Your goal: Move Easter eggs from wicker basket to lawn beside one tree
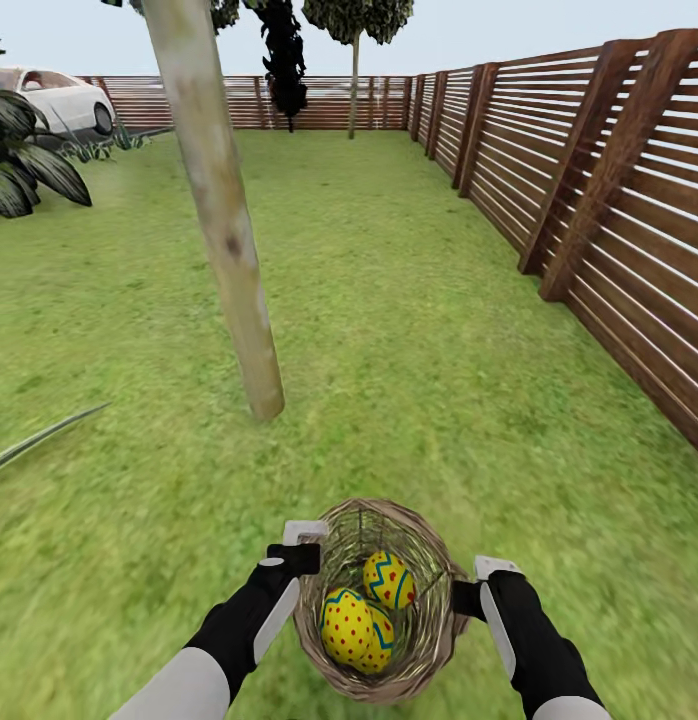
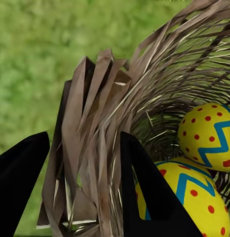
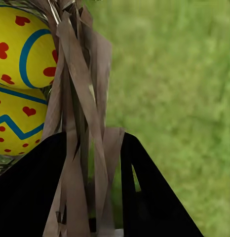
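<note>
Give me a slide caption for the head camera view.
Both tools, left and right, clamp the wicker basket of Easter eggs above the lawn, near the tree.

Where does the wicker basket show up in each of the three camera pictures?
Head view: the wicker basket sits bottom centre, between the two arms.
Left wrist view: its rim stands between the left jaws, eggs inside beyond.
Right wrist view: its rim runs between the right jaws.
Shared landmark: the yellow Easter eggs lying in the basket.
</note>
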Controlling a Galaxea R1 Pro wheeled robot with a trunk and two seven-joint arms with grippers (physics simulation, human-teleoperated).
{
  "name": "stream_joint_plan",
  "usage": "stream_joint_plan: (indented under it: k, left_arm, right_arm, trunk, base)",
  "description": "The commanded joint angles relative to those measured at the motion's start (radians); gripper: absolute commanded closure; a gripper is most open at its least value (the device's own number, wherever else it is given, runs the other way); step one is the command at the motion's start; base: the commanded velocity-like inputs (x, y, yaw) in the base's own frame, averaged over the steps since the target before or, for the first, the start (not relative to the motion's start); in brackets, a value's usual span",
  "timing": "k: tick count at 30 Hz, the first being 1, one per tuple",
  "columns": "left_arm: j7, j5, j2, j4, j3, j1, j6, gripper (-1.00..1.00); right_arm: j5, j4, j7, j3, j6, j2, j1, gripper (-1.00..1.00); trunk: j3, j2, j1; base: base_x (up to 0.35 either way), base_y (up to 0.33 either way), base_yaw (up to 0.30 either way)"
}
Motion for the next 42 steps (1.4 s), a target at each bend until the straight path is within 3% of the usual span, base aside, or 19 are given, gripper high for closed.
stream_joint_plan:
  k: [1,34,42]
  left_arm:
    - [0.007,0.016,0.0,-0.001,-0.007,-0.001,0.002,1.0]
    - [0.006,0.016,0.0,-0.001,-0.008,-0.001,0.003,1.0]
    - [0.006,0.016,0.0,-0.001,-0.007,-0.001,0.003,1.0]
  right_arm:
    - [-0.019,-0.001,0.003,-0.002,0.003,0.001,0.0,1.0]
    - [-0.019,-0.001,0.003,-0.001,0.003,0.001,0.0,1.0]
    - [-0.019,-0.002,0.008,-0.001,0.002,0.001,0.0,1.0]
  trunk:
    - [-0.001,0.0,0.0]
    - [-0.001,0.0,0.0]
    - [-0.001,0.0,0.0]
  base:
    - [0.0,0.0,0.29]
    - [0.0,0.0,0.29]
    - [0.056,0.0,0.037]
